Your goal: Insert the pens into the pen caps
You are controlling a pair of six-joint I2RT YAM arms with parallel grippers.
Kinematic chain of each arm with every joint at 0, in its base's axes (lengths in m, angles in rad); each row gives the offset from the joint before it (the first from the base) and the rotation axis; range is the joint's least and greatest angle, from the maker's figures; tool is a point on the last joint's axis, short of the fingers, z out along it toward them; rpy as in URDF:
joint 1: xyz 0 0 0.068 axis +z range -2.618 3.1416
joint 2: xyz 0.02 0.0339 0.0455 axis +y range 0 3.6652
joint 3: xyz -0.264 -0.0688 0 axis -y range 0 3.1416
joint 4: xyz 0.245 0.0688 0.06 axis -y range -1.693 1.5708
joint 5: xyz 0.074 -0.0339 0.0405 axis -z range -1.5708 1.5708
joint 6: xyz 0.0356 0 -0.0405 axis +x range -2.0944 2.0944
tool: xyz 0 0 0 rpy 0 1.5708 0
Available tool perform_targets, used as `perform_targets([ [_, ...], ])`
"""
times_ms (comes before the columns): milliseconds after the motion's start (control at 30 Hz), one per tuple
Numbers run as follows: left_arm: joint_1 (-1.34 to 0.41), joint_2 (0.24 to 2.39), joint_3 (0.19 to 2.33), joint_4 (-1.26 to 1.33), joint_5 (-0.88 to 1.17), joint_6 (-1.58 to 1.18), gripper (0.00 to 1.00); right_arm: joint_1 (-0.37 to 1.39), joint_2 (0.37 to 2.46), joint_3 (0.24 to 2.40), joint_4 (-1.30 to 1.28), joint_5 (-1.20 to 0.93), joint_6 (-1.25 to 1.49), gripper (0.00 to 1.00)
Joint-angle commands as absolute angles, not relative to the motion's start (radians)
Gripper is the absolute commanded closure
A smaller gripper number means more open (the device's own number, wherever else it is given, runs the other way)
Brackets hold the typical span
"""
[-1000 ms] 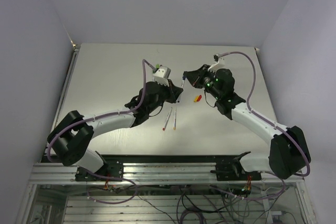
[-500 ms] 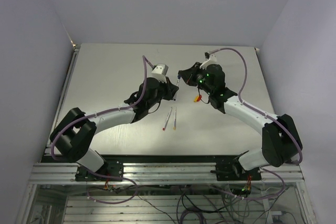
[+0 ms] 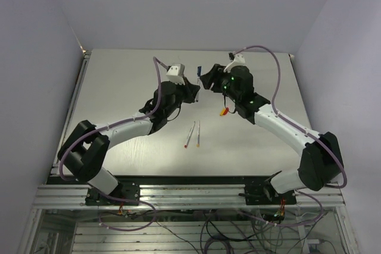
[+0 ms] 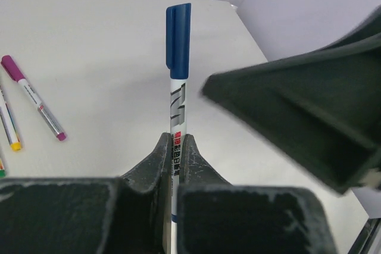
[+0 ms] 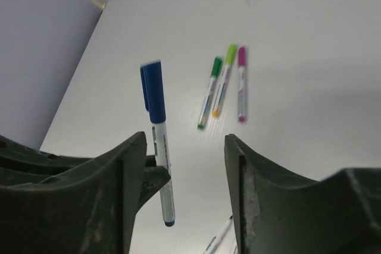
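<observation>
We see the left gripper [image 4: 175, 147] clamped on an upright blue-capped pen [image 4: 177, 96] above the table [image 3: 119, 87]. The right gripper [image 5: 184, 165], jaws apart, crowds it at 3 o'clock. 2 loose pens [image 3: 190, 135] lie at 6 o'clock, and red and yellow caps [image 3: 224, 111] at 4 o'clock.

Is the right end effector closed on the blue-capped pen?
No, the right end effector has its fingers wide apart; the left end effector alone clamps the blue-capped pen.
</observation>
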State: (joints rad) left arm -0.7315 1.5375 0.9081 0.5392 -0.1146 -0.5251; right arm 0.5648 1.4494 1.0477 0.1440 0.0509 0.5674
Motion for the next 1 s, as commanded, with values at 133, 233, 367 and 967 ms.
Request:
perform_targets([
  [133, -0.715, 1.664, 0.966, 0.554, -0.133, -0.573, 0.93, 0.551, 1.253, 1.031, 0.156, 0.335, 0.456, 0.42],
  [233, -0.704, 1.728, 1.047, 0.511, -0.136, -0.568, 0.93, 0.551, 1.203, 1.007, 0.113, 0.409, 0.457, 0.42],
  [367, -0.683, 1.859, 1.196, 0.417, -0.150, -0.575, 0.93, 0.549, 1.141, 0.910, 0.079, 0.447, 0.493, 0.41],
  [967, -0.596, 2.328, 1.822, -0.091, -0.268, -0.477, 0.93, 0.550, 1.031, 0.813, -0.047, 0.487, 0.555, 0.42],
])
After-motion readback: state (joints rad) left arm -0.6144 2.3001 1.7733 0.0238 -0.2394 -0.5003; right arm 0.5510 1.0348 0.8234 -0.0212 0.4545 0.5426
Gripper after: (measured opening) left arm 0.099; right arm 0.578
